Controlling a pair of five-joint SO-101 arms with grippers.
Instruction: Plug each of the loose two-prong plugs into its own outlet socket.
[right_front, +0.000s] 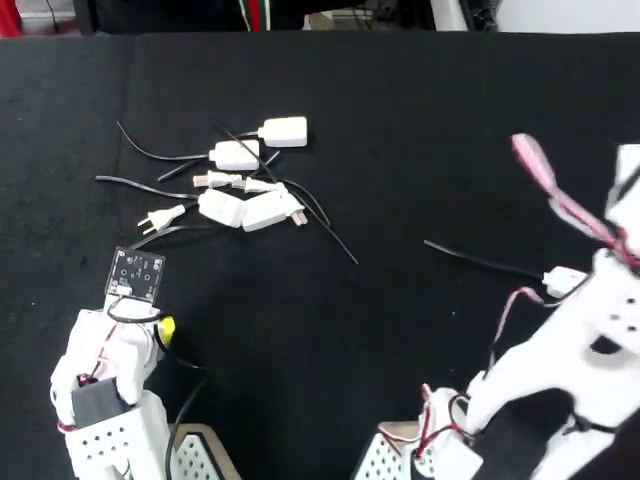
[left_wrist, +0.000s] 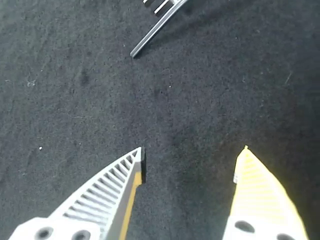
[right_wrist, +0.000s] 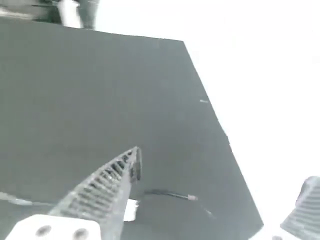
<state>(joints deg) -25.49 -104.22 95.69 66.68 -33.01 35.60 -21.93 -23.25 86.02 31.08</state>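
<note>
Several plugs and sockets, high view: white outlet sockets (right_front: 237, 155) and two-prong plugs (right_front: 160, 217) lie tangled in the upper left of the frame on the black tabletop (right_front: 400, 120), with thin black cables (right_front: 140, 152) trailing out (I cannot tell which pairs are already mated).
Lone piece, high view: one more white piece (right_front: 562, 280) on its own black lead sits at the right edge, just beside the right arm (right_front: 590, 340). Whether it is a plug or a socket is unclear.
Left arm, high view: the left arm (right_front: 110, 380) is in the lower left, below the tangle, near it but apart.
Left pincer, left wrist view: the left pincer (left_wrist: 192, 150) has its jaws spread over bare cloth with nothing between them. Metal prongs (left_wrist: 157, 6) and a cable end (left_wrist: 150, 37) show at the top edge.
Right pincer, right wrist view: the right pincer (right_wrist: 222, 167) is spread wide and empty. A thin cable (right_wrist: 170, 194) lies low in the frame, beyond the ribbed finger.
Step in hand: the approach, as I judge it, since neither pincer holds anything.
Next move: the right pincer probably goes forward to the nearest loose plug and closes on its body, not its cable. The prongs must stay free and pointed at a socket (the other arm likely has to steady that socket).
</note>
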